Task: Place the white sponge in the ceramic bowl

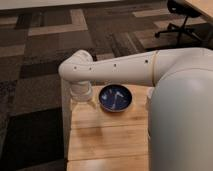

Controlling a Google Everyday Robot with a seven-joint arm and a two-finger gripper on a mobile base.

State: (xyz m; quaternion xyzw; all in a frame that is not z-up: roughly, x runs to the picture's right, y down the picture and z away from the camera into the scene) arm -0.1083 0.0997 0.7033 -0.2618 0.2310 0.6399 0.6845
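The gripper [81,96] hangs over the wooden table's [107,135] left rear corner, its grip impossible to tell and the white sponge hidden, probably under it, so it should rise, shift right and centre over the ceramic bowl [115,97] just beside before letting go.

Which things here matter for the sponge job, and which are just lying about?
Job: ceramic bowl on the wooden table; gripper pointing down just left of it; white sponge not visible.
Lying about: office chair on the carpet, far back right.
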